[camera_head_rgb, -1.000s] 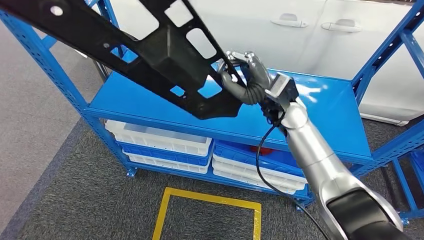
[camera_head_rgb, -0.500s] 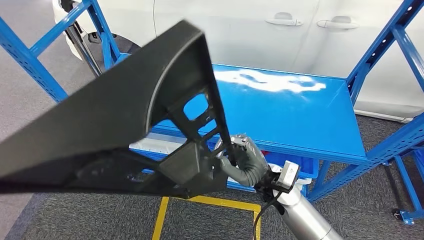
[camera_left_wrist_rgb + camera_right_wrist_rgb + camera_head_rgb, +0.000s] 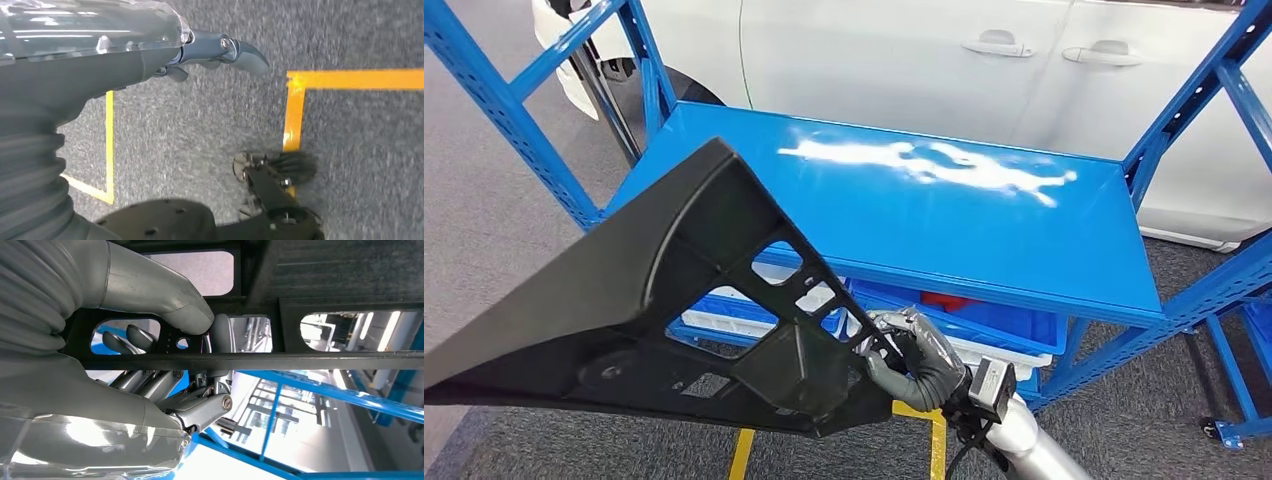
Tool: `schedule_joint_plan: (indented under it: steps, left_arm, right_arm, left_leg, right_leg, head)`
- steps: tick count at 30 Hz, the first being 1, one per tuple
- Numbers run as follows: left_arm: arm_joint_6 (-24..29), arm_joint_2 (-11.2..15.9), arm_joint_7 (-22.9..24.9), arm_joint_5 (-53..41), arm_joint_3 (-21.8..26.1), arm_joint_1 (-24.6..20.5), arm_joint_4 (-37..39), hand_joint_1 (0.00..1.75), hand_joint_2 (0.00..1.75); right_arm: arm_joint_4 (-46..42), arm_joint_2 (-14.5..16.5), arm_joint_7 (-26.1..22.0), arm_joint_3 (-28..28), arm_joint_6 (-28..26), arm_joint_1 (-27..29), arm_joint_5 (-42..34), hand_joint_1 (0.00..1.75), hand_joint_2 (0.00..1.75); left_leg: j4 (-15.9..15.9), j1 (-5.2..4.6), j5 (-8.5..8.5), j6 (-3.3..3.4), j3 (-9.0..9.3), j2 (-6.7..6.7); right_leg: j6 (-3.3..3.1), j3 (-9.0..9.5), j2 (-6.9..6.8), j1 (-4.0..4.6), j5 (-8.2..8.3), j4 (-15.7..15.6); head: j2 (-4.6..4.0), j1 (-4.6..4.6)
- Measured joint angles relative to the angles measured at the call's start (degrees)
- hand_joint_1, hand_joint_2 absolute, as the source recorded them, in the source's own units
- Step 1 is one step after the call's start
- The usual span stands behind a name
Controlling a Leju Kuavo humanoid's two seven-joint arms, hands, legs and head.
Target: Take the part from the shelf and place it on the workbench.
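A long black plastic part (image 3: 654, 300) with cut-out windows hangs in the air in front of the blue shelf (image 3: 944, 215). My right hand (image 3: 919, 360) grips it at its lower right end. In the right wrist view the thumb and fingers (image 3: 165, 305) wrap a black bar of the part (image 3: 310, 360). My left hand (image 3: 220, 50) hangs above the grey carpet with nothing in it, its fingers apart.
The shelf's top board is bare and shiny. White and blue bins (image 3: 984, 330) sit on the lower level. A white car (image 3: 944, 60) stands behind the shelf. Yellow tape (image 3: 295, 110) marks the carpet.
The right hand has moved the part down and toward me. The whole view has hardly shifted, but the part now covers less of the shelf top.
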Motion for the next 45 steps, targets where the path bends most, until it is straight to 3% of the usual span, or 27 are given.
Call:
schedule_joint_plan:
  steps: [2,3,6,7,8,11,13,15,17,18,19,21,22,23,26,28,31,32,33,34,36,38,39,41,42,44,45]
  left_arm:
    - [-0.59,0.00,0.09,-0.10,0.04,-0.01,0.00,0.00,1.75]
    - [-0.77,0.00,0.13,-0.12,0.05,0.00,0.00,0.00,1.75]
    - [-1.02,0.00,0.13,-0.10,0.09,0.17,0.00,0.00,1.75]
    - [-1.08,0.00,0.04,-0.10,0.10,0.24,0.00,0.00,1.75]
    - [-1.14,0.00,-0.05,-0.14,0.11,0.29,0.00,0.00,1.75]
    - [-1.41,0.01,-0.18,-0.41,0.13,0.54,0.00,0.00,1.75]
    - [-1.57,0.03,-0.07,-0.69,0.12,0.75,0.00,0.00,1.75]
    - [-1.69,0.04,0.14,-1.08,0.11,0.76,0.00,0.00,1.75]
    - [-1.75,0.04,0.25,-1.51,0.08,0.75,0.00,0.00,1.75]
    - [-1.75,0.04,0.26,-1.73,0.05,0.77,0.00,0.00,1.75]
    - [-1.74,0.04,0.27,-1.88,0.03,0.85,0.00,0.00,1.75]
    - [-1.70,0.07,0.31,-2.04,0.02,0.96,0.00,0.00,1.75]
    - [-1.69,0.08,0.31,-2.00,0.02,0.98,0.00,0.00,1.75]
    - [-1.69,0.10,0.30,-1.91,0.02,0.95,0.00,0.00,1.75]
    - [-1.70,0.09,0.05,-1.57,0.04,1.19,0.01,0.00,1.75]
    - [-1.64,0.04,-0.06,-1.44,0.06,1.36,0.02,0.00,1.75]
    - [-1.58,-0.08,-0.07,-1.40,0.07,1.51,0.02,0.00,1.75]
    - [-1.58,-0.15,-0.07,-1.40,0.07,1.62,0.02,0.00,1.75]
    - [-1.58,-0.22,-0.08,-1.39,0.07,1.75,0.02,0.00,1.75]
    - [-1.58,-0.33,-0.09,-1.38,0.07,1.86,0.02,0.00,1.75]
    - [-1.57,-0.54,-0.19,-1.28,0.07,1.98,0.02,0.00,1.75]
    - [-1.53,-0.70,-0.38,-1.14,0.07,1.97,0.02,0.00,1.75]
    - [-1.52,-0.75,-0.44,-1.11,0.07,1.93,0.02,0.00,1.75]
    - [-1.57,-0.79,-0.45,-1.21,0.07,1.75,0.02,0.00,1.75]
    - [-1.64,-0.80,-0.43,-1.27,0.07,1.64,0.02,0.00,1.75]
    - [-1.77,-0.84,-0.38,-1.19,0.07,1.53,0.02,0.00,1.75]
    - [-1.81,-0.86,-0.36,-1.08,0.09,1.56,0.02,0.00,1.75]
  right_arm:
    - [0.00,0.03,0.41,-0.58,0.02,1.16,-0.49,1.75,1.75]
    - [0.00,0.05,0.55,-0.89,0.07,1.71,-0.73,1.75,1.75]
    - [-0.11,0.04,0.78,-1.80,0.52,2.59,-1.38,1.75,1.75]
    - [-0.19,0.04,0.86,-2.08,0.75,2.69,-1.61,1.75,1.75]
    - [-0.26,0.03,0.96,-2.33,0.91,2.78,-1.81,1.75,1.75]
    - [-0.29,0.00,1.22,-2.99,0.95,3.31,-2.41,1.75,1.75]
    - [-0.28,-0.03,1.29,-3.48,0.62,3.61,-2.81,1.75,1.75]
    - [-0.27,-0.05,1.35,-4.01,-0.04,4.02,-3.27,1.75,1.75]
    - [-0.25,-0.06,1.54,-4.51,-0.78,4.79,-3.61,1.75,1.75]
    - [-0.24,-0.07,1.64,-4.74,-1.02,5.19,-3.67,1.75,1.75]
    - [-0.24,-0.07,1.70,-4.91,-1.11,5.52,-3.68,1.75,1.75]
    - [-0.26,-0.08,1.75,-5.16,-1.14,5.95,-3.68,1.75,1.75]
    - [-0.28,-0.11,1.82,-5.27,-1.15,6.08,-3.68,1.75,1.75]
    - [-0.29,-0.14,1.96,-5.36,-1.15,6.17,-3.68,1.75,1.75]
    - [-0.28,-0.19,2.74,-5.49,-1.07,6.33,-3.68,1.75,1.75]
    - [-0.25,-0.17,3.25,-5.65,-0.90,6.42,-3.71,1.75,1.75]
    - [-0.19,-0.14,3.65,-5.98,-0.65,6.93,-3.73,1.75,1.75]
    - [-0.17,-0.14,3.73,-6.07,-0.56,7.28,-3.71,1.75,1.75]
    - [-0.17,-0.14,3.80,-6.17,-0.47,7.64,-3.68,1.75,1.75]
    - [-0.19,-0.14,3.87,-6.26,-0.38,7.93,-3.64,1.75,1.75]
    - [-0.28,-0.14,3.96,-6.47,-0.07,8.15,-3.57,1.75,1.75]
    - [-0.49,-0.14,3.97,-6.74,0.26,8.12,-3.53,1.75,1.75]
    - [-0.58,-0.14,3.98,-6.88,0.35,8.10,-3.50,1.75,1.75]
    - [-0.73,-0.16,4.04,-7.23,0.39,8.11,-3.33,1.75,1.75]
    - [-0.88,-0.21,4.11,-7.43,0.45,8.10,-3.23,1.75,1.75]
    - [-1.38,-0.35,4.36,-7.73,0.79,7.92,-2.99,1.75,1.75]
    - [-1.61,-0.40,4.53,-7.79,1.03,7.80,-2.84,1.75,1.75]
  left_leg:
    - [0.19,-0.04,0.39,-0.01,-0.73,0.01]
    - [0.30,-0.03,0.60,-0.07,-1.10,0.01]
    - [0.62,-0.07,1.25,-0.62,-1.91,-0.02]
    - [0.70,-0.14,1.50,-0.93,-2.11,-0.01]
    - [0.75,-0.20,1.78,-1.27,-2.27,0.00]
    - [0.83,-0.14,2.30,-2.27,-2.73,-0.04]
    - [3.56,-0.01,-0.55,-2.82,-3.98,-0.10]
    - [10.46,0.07,-6.08,-3.20,-6.07,-0.08]
    - [16.10,0.10,-9.58,-3.36,-6.64,-0.07]
    - [16.13,0.10,-9.84,-3.31,-5.48,-0.07]
    - [13.59,0.09,-9.16,-3.15,-3.02,-0.07]
    - [5.05,-0.07,-7.43,-2.46,3.36,-0.08]
    - [1.57,-0.24,-6.80,-2.05,5.60,-0.09]
    - [-0.29,-0.48,-6.57,-1.65,6.68,-0.09]
    - [-1.13,-0.82,-5.47,-0.67,6.62,0.20]
    - [-1.67,-0.60,-4.28,-0.02,6.29,0.82]
    - [-1.73,-0.58,-3.13,0.41,5.13,1.80]
    - [-1.62,-0.60,-2.94,0.38,4.72,2.16]
    - [-1.46,-0.59,-2.83,0.33,4.37,2.55]
    - [-1.26,-0.56,-2.79,0.25,4.10,2.97]
    - [-0.83,-0.54,-2.91,-0.03,3.83,3.86]
    - [-0.36,-0.77,-3.15,-0.60,3.71,4.64]
    - [-0.25,-0.88,-3.22,-0.92,3.68,5.03]
    - [-0.21,-0.91,-3.37,-1.57,3.70,5.78]
    - [0.20,-0.81,-3.83,-1.91,3.59,5.39]
    - [4.12,-0.55,-6.53,-2.46,1.94,3.19]
    - [7.84,-0.42,-8.52,-2.63,0.35,1.88]
  right_leg:
    - [0.23,-1.36,-0.01,-0.22,-2.00,4.88]
    - [0.29,-0.55,-0.01,-0.34,-1.42,4.27]
    - [0.12,6.11,-0.04,-0.45,2.68,-6.42]
    - [-0.09,7.54,0.00,-0.34,3.47,-9.13]
    - [-0.35,8.11,0.05,-0.18,3.84,-10.50]
    - [-1.45,7.42,0.01,-0.04,4.90,-10.82]
    - [-2.30,6.54,-0.24,-0.18,5.96,-11.07]
    - [-2.77,5.20,-0.42,-0.01,7.04,-11.06]
    - [-2.89,3.73,-0.57,0.24,8.08,-10.95]
    - [-2.88,2.96,-0.61,0.34,8.61,-10.86]
    - [-2.83,2.19,-0.56,0.43,9.11,-10.76]
    - [-2.55,0.94,-0.36,0.60,10.00,-10.50]
    - [-2.30,0.60,-0.29,0.62,10.34,-10.42]
    - [-1.96,0.47,-0.27,0.56,10.67,-10.39]
    - [-0.88,0.43,0.00,0.20,11.63,-10.66]
    - [-0.35,-0.58,0.21,0.09,9.93,-8.69]
    - [0.29,-4.32,0.21,-0.21,3.32,1.52]
    - [0.48,-5.02,0.18,-0.32,2.12,4.28]
    - [0.63,-4.77,0.09,-0.43,1.96,5.16]
    - [0.72,-3.35,-0.14,-0.52,2.80,3.67]
    - [0.63,1.64,-1.94,-0.48,5.31,-3.96]
    - [-0.15,4.77,-3.47,-0.12,6.55,-9.62]
    - [-0.62,4.99,-3.56,0.10,6.46,-10.36]
    - [-1.43,4.78,-2.38,0.14,6.83,-10.50]
    - [-1.80,4.75,-1.87,0.05,7.04,-10.69]
    - [-2.49,4.65,-0.86,-0.14,7.49,-11.03]
    - [-2.69,4.50,-0.32,-0.09,7.63,-11.04]
  head:
    - [0.00,0.00]
    - [0.00,0.00]
    - [0.00,0.00]
    - [0.00,0.00]
    - [0.00,0.00]
    - [0.00,0.00]
    - [0.00,0.00]
    - [0.00,0.00]
    - [0.00,0.00]
    - [0.00,0.00]
    - [0.00,0.00]
    - [0.00,-0.01]
    - [0.00,-0.01]
    - [0.00,-0.01]
    - [0.00,-0.01]
    - [0.00,0.00]
    - [0.00,0.00]
    - [0.00,0.00]
    - [0.00,0.00]
    - [0.00,0.00]
    - [0.00,0.00]
    - [0.00,-0.01]
    - [0.00,-0.01]
    - [0.00,-0.02]
    - [0.00,-0.01]
    - [0.00,-0.02]
    - [0.00,-0.02]
